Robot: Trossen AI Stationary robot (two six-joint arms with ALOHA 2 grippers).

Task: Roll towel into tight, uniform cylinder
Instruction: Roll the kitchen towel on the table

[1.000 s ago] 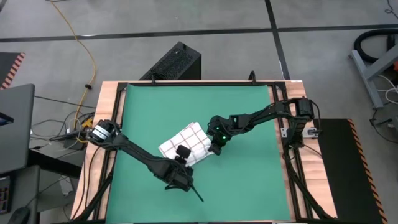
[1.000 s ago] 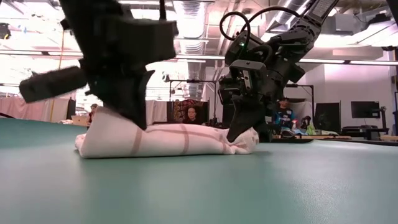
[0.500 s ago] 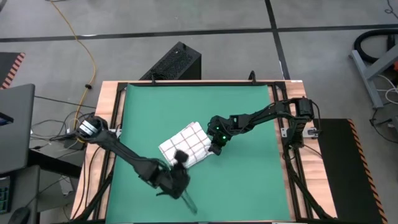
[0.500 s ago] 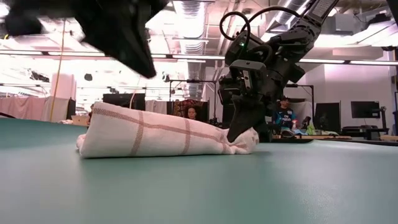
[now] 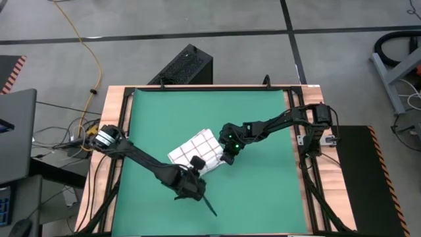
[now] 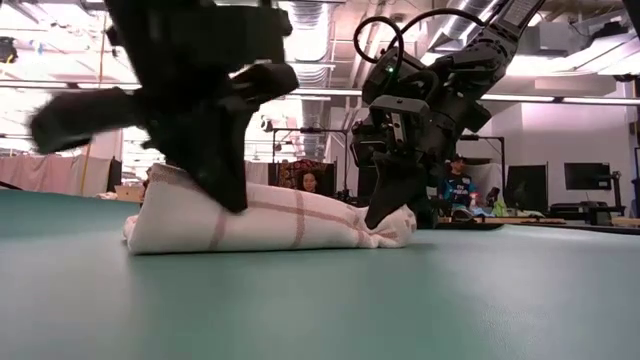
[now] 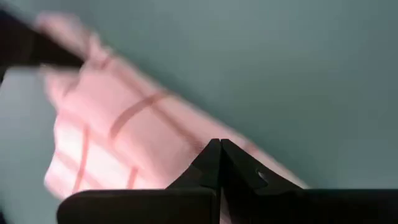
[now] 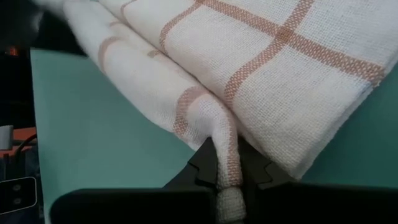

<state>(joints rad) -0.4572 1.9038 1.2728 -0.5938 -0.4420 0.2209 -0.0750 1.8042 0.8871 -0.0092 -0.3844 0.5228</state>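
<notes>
Two matte black arms, slim segmented links. The right arm (image 5: 276,124) shows a green light near its wrist and a looped black cable; the left arm (image 5: 141,161) carries a silver ring at its shoulder joint. Both tools have dark, tapered fingers.

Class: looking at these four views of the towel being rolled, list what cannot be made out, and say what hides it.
- Towel middle, low view: covered by the blurred left hand.
- Towel's near edge, high view: under the left arm.
- Towel's far end, left wrist view: blurred.
- Towel corner inside the right hand, right wrist view: hidden by its fingers.
</notes>
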